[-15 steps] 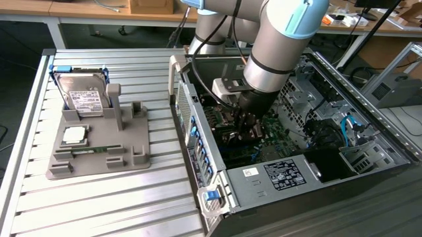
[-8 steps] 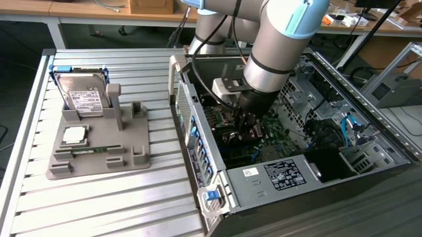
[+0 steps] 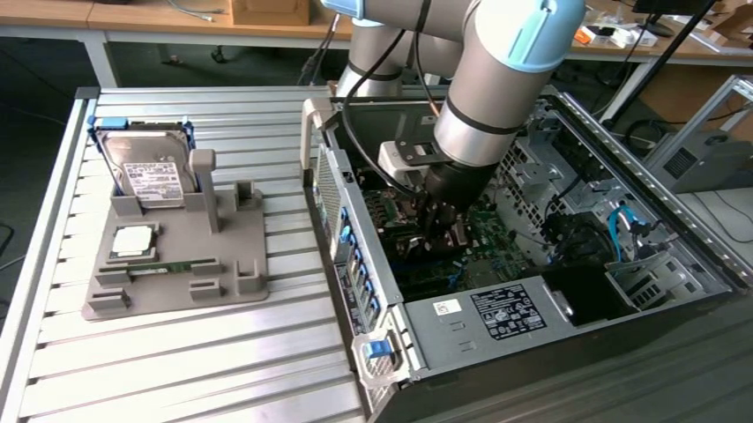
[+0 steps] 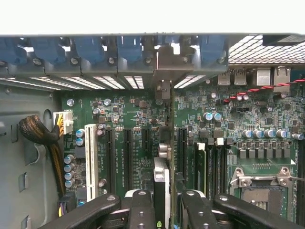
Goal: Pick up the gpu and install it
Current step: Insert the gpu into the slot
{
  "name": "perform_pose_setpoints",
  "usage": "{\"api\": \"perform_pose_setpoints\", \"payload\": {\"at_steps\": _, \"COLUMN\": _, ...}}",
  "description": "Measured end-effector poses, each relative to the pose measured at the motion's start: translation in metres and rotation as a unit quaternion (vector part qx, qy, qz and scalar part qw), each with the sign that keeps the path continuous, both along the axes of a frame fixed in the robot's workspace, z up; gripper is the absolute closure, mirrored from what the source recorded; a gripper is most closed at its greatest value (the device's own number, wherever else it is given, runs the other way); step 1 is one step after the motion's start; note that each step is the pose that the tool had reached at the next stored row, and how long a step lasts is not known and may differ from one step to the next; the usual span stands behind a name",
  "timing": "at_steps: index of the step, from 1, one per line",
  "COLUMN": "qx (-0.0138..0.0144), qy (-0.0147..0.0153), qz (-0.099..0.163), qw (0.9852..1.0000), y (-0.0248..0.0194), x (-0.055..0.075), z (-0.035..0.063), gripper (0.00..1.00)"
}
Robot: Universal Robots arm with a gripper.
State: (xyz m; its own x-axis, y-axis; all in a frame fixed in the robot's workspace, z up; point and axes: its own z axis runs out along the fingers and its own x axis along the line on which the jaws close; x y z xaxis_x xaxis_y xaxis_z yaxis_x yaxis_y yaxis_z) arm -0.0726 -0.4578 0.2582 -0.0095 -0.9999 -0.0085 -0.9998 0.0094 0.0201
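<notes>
- Pincer [image 4: 164,202] at the lower centre of my wrist view, fingers [image 4: 143,210] clenched on the gpu [image 4: 162,183], which I see edge-on between them.
- Beyond it, I see the card's metal bracket [image 4: 164,90] up against the rear slot openings, over the green motherboard [image 4: 133,143].
- Exterior view: the arm [image 3: 500,79] reaches down into the open computer case [image 3: 530,291], centre frame.
- Far left, a grey tray [image 3: 176,256] with a hard drive [image 3: 147,172] sits on the counter [image 3: 176,370].

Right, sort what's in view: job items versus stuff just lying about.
Job in hand:
- gpu, held edge-on over the motherboard slots
- gripper, shut on it
- computer case, open

Lying about:
- hard drive upright in grey holder tray
- processor chip
- memory strip
</notes>
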Motion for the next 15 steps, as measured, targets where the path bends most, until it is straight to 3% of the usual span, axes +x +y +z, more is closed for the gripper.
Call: {"api": "perform_pose_setpoints", "payload": {"at_steps": 15, "qx": -0.0002, "qy": 0.0001, "qz": 0.0, "qw": 1.0, "y": -0.0002, "x": 0.0, "z": -0.0009, "gripper": 0.73}}
